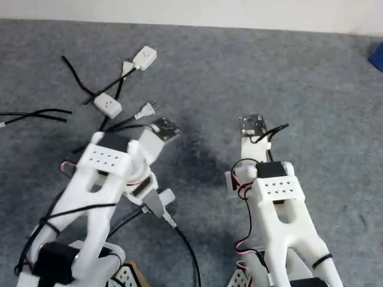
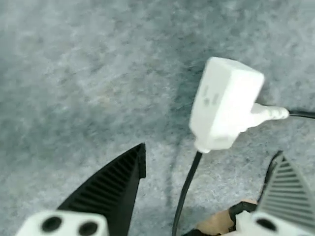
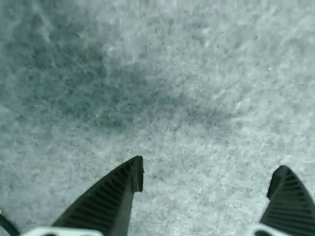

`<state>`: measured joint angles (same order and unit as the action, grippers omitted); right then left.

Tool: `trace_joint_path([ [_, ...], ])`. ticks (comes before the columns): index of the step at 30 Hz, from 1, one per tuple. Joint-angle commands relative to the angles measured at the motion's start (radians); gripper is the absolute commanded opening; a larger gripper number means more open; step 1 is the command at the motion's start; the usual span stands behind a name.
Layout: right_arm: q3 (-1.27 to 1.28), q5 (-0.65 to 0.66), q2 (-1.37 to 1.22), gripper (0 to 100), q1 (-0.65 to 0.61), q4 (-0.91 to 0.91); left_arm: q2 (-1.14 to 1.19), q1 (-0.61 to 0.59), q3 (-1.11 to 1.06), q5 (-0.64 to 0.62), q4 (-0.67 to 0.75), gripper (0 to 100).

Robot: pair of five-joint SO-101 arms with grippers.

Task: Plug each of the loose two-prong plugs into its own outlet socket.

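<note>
A white outlet socket [image 2: 224, 110] lies on the grey carpet with a plug already in one side. My left gripper [image 2: 210, 151] hovers over it, open, the socket just beyond its black fingertips [image 2: 123, 172]. In the high view this socket [image 1: 166, 196] sits by the left arm's folded wrist. A loose two-prong plug [image 1: 146, 109] lies farther back, beside a second socket [image 1: 108, 104]. A third socket [image 1: 145, 57] at the back has a plug [image 1: 128, 67] at its end. My right gripper [image 3: 210, 164] is open over bare carpet.
Black cords [image 1: 36, 115] trail across the carpet at the left, and one cord [image 1: 188, 251] runs from the near socket toward the arm bases. A tan board corner [image 1: 130, 270] shows by the left base. Open carpet lies to the right.
</note>
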<state>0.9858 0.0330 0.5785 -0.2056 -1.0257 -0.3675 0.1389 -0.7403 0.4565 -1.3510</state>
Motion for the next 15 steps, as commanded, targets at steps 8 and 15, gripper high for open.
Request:
trace_joint_path([
  [8,-0.005,0.011,-0.001,38.3,0.012,0.022,0.206,0.124,0.016,-0.003,0.147,28],
  [15,-0.005,0.011,-0.001,38.3,0.010,0.022,0.331,0.119,0.131,-0.003,0.153,25],
])
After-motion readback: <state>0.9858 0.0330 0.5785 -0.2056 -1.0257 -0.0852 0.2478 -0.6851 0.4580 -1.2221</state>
